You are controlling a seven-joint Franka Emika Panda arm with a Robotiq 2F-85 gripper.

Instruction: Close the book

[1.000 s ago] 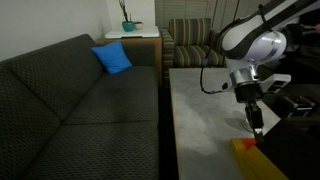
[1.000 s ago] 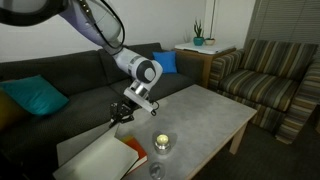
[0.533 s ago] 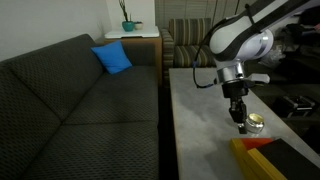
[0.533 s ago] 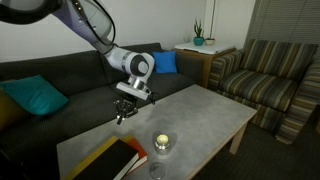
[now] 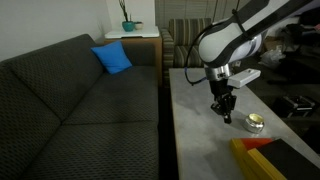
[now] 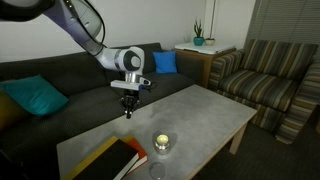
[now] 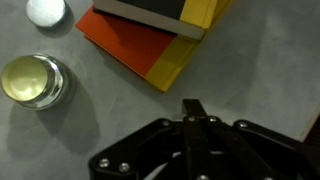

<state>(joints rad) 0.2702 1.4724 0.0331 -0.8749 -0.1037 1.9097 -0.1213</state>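
The book (image 6: 108, 161) lies flat at the near end of the table, dark cover on top, yellow edge and a second, red book showing beneath it; white page edges show. It also appears in an exterior view (image 5: 256, 147) and at the top of the wrist view (image 7: 150, 45). My gripper (image 6: 127, 113) hangs over the bare tabletop, apart from the book, fingers pressed together and holding nothing. It shows in an exterior view (image 5: 226, 117) and in the wrist view (image 7: 192, 112).
A small round gold tin (image 6: 161, 143) stands on the table next to the book, also seen in an exterior view (image 5: 255, 124) and the wrist view (image 7: 32, 80). A small white round object (image 7: 45, 10) lies near it. A dark sofa (image 5: 80, 100) runs along the table (image 6: 200, 115).
One second ago the book showed a white page with my gripper at its edge. Now it lies shut, and my gripper has moved away along the table.
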